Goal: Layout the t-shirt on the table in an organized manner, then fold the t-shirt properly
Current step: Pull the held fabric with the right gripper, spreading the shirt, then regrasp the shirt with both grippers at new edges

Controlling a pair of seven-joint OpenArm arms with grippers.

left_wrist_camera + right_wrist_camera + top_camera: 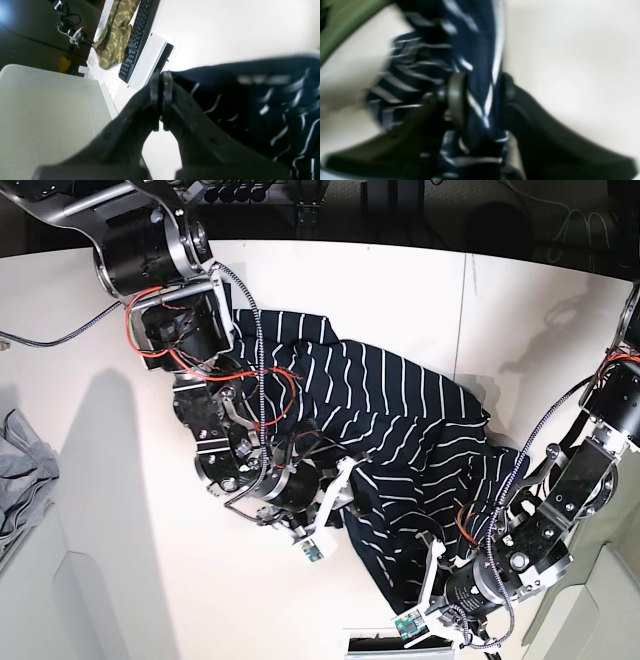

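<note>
Shirt (400, 430) rumpled mid-bench (100, 480), not yet flat. Right pincer (480, 100) pinching shirt fold between pads, likely to drag it straight. Left pincer (161, 100) pressed together, holding shirt's near edge up off bench.

The dark navy t-shirt (400, 420) with thin white stripes lies rumpled and partly spread across the white table (120, 430), bunched toward its near edge.
</note>
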